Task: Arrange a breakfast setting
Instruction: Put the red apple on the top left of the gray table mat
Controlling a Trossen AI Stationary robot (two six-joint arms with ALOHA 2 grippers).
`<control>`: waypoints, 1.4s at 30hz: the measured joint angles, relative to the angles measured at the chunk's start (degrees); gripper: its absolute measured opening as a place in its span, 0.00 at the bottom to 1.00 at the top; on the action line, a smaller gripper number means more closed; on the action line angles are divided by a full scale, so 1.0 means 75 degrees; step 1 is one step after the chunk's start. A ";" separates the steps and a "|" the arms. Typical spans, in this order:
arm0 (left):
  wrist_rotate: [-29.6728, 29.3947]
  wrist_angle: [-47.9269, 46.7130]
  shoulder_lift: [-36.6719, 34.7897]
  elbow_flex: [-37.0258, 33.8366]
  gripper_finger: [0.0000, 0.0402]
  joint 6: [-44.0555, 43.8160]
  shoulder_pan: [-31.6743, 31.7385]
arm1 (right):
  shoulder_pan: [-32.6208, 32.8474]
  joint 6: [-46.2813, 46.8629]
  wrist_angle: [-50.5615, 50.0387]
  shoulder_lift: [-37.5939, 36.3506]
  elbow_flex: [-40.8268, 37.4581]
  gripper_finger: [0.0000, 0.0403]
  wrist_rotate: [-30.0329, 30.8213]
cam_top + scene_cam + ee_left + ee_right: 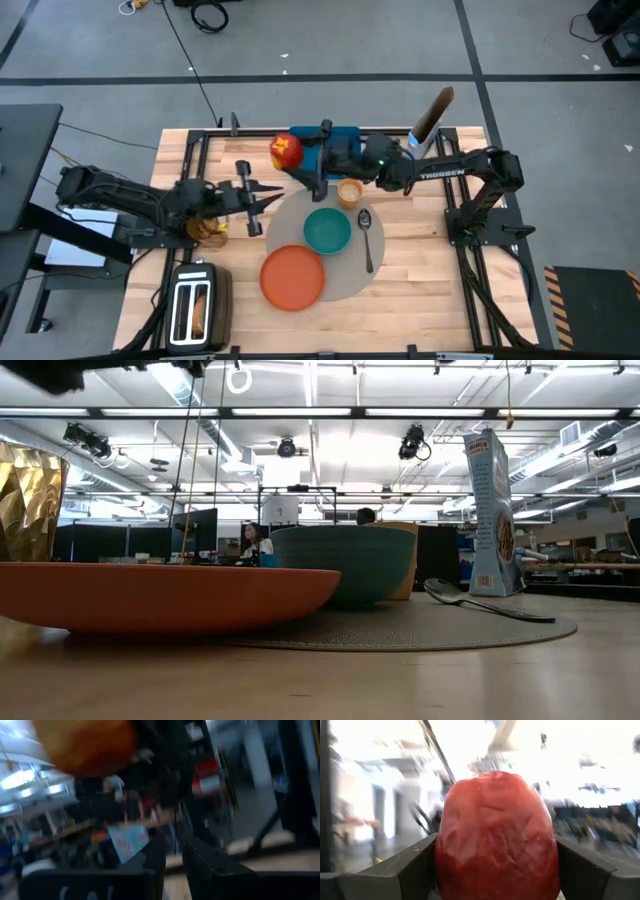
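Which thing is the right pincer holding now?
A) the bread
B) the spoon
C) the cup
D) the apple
D: the right pincer has its fingers on both sides of the red apple, and the high view shows the apple raised at the end of that arm.

The red apple (496, 837) between the right jaws is cut off at the bottom edge, and the room beyond it is blurred. Past the left jaws everything is smeared; an orange blur (82, 745) above them cannot be identified. The orange plate (150, 595) is clipped at the left.
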 joint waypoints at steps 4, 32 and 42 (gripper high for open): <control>0.0707 0.2192 0.0414 -0.0621 0.18 -0.0207 0.0351 | 0.0118 -0.0043 0.1503 0.0426 -0.0387 0.85 -0.0525; 0.2300 0.5323 0.2640 -0.0112 0.36 -0.0194 0.1248 | 0.0197 0.0105 0.4783 0.1773 -0.0399 0.85 -0.1487; 0.2913 0.5722 0.3010 0.0208 0.35 -0.0601 0.1434 | 0.0197 0.0156 0.4954 0.1770 -0.0396 0.85 -0.1476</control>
